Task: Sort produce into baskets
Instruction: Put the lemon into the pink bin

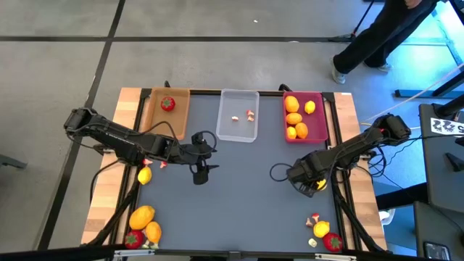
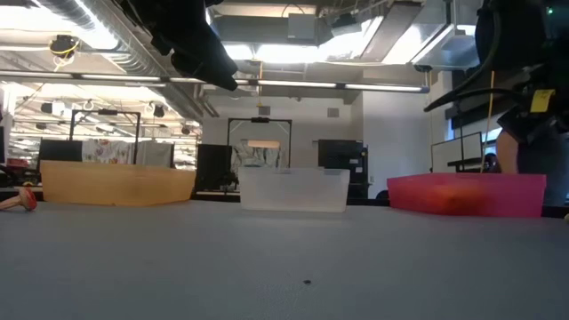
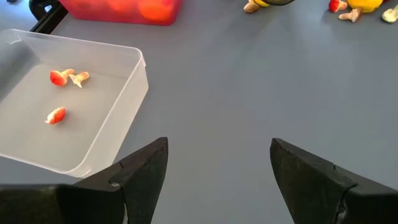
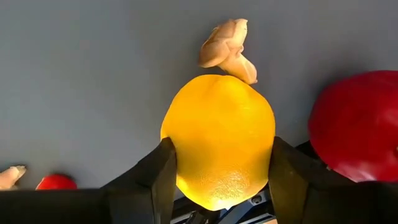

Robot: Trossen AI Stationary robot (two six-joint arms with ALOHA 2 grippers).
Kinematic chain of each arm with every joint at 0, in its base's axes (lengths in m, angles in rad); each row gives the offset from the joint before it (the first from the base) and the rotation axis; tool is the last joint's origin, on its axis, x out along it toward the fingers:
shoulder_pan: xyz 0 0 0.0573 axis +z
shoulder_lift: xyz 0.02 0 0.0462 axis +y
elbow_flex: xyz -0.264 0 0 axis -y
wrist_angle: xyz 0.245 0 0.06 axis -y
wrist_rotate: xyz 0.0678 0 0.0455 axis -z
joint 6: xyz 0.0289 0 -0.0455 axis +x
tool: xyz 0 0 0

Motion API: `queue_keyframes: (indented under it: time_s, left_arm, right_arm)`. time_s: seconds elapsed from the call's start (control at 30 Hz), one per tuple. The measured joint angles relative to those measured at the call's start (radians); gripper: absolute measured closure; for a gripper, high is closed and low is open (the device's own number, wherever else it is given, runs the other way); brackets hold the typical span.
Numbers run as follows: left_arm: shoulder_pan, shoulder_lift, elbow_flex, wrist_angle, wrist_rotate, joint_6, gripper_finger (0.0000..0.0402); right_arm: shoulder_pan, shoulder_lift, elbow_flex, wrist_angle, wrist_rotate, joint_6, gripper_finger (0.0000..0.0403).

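The three baskets stand in a row at the far edge: tan (image 1: 168, 110) with a tomato (image 1: 167, 104), clear (image 1: 238, 116) with small mushroom bits (image 3: 62, 78), and pink (image 1: 304, 116) with orange and yellow fruits. My right gripper (image 1: 313, 185) points steeply down at the table's right side, shut on a yellow lemon (image 4: 219, 140). A beige mushroom piece (image 4: 227, 46) lies just beyond the lemon. My left gripper (image 1: 201, 172) hovers open near the table's middle, with nothing between its fingers (image 3: 217, 180). My right gripper pinches the yellow lemon between its two fingers, one on each of the lemon's opposite rounded sides (image 4: 171, 155). The fingers come from above, pointing steeply down. I cannot tell whether the lemon is lifted clear or rests on the table.
Another lemon (image 1: 145, 175) lies under my left arm. Orange fruits (image 1: 142, 216) and a tomato (image 1: 133, 239) sit at the near left corner. Mushrooms, a yellow fruit (image 1: 321, 229) and a tomato (image 1: 332, 242) sit at the near right. A person stands beyond the far right corner.
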Motion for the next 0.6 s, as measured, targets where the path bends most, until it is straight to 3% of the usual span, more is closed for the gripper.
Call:
queue_keyframes:
  time_s: [0.3,0.6]
  left_arm:
    - [0.000,0.000,0.000,0.001,0.000,0.002,0.0123]
    - [0.000,0.000,0.000,0.002,0.000,0.002,0.0123]
  right_arm:
    - [-0.001,-0.048,0.136,-0.106,0.157,-0.035,0.0215]
    - [-0.100,-0.152,0.246,-0.258,0.413,-0.058,0.0213]
